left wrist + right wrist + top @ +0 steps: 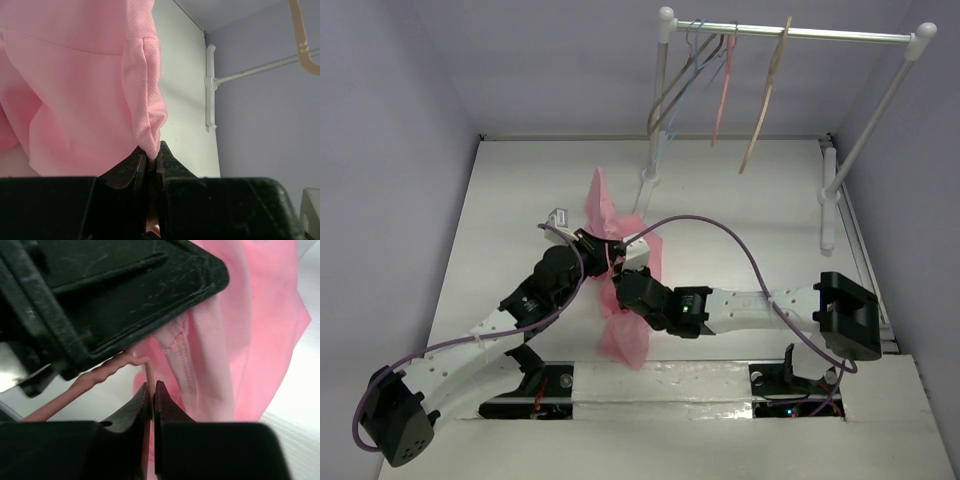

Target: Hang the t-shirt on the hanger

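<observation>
The light pink t-shirt [625,338] hangs bunched between both arms above the middle of the table. My left gripper [604,250] is shut on a fold of it; in the left wrist view the t-shirt [75,90] fills the left side, and the fold is pinched at the left gripper [152,153]. My right gripper [621,284] sits just below the left one. In the right wrist view the right gripper [152,388] is shut on a thin bar of the salmon-pink hanger [90,381], whose wavy arm runs left. The t-shirt [250,340] hangs just behind it.
A white clothes rack [790,33] stands at the back with blue and grey wire hangers [685,80], a second pink hanger [723,85] and a tan wooden hanger [765,100]. Its foot [828,195] lies at the right. A small white object [558,216] left of the shirt is my left wrist camera.
</observation>
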Robot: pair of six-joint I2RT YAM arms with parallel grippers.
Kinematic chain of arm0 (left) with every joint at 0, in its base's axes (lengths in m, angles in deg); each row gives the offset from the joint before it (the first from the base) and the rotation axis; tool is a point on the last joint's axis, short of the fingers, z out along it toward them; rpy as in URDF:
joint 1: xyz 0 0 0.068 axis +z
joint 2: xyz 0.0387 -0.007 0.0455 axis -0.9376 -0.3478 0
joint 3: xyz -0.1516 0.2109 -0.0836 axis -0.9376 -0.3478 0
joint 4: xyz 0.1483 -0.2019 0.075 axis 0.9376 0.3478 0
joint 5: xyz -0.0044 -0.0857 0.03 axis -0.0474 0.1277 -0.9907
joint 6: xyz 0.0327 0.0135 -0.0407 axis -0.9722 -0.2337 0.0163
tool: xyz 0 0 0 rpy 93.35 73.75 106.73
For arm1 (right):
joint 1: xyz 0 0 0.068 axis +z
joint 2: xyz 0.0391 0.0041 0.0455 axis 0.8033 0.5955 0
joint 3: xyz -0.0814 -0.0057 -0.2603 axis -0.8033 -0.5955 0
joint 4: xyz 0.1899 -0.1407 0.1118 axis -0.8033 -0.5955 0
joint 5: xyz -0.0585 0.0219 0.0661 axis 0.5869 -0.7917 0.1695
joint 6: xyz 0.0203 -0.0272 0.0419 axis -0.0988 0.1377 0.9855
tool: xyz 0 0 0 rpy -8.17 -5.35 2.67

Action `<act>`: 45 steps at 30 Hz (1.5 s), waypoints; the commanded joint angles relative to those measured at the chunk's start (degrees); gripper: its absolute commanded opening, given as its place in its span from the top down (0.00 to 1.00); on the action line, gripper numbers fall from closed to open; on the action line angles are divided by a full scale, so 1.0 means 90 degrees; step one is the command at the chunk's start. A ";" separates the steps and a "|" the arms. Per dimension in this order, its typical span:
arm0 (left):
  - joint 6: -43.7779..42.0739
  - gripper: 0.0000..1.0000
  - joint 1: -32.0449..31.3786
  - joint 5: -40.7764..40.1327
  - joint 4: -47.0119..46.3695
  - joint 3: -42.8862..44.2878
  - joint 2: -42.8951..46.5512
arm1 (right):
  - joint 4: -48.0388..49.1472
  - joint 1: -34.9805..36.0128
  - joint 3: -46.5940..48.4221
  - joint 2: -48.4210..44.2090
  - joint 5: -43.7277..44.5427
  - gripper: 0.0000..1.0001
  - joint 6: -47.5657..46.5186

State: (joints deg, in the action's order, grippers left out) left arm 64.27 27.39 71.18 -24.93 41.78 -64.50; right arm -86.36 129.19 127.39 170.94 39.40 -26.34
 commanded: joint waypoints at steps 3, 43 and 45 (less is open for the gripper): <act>-0.0331 0.91 0.0008 -0.0178 0.0090 0.0187 0.0067 | 0.0404 -0.0037 -0.0129 -0.0174 0.0308 1.00 0.0375; -0.2256 0.66 0.2157 0.1442 -0.0182 0.3118 -0.3585 | 0.0707 -0.0037 -0.1018 -0.0780 -0.0688 1.00 0.0463; -0.2198 0.78 0.2157 0.1403 -0.0251 0.3050 -0.3576 | 0.0707 -0.0037 -0.1038 -0.0781 -0.0679 1.00 0.0473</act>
State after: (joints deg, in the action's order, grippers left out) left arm 44.95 46.60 84.34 -23.32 67.14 -97.39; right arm -82.36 128.87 118.69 165.12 33.37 -21.67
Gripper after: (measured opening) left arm 0.259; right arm 0.049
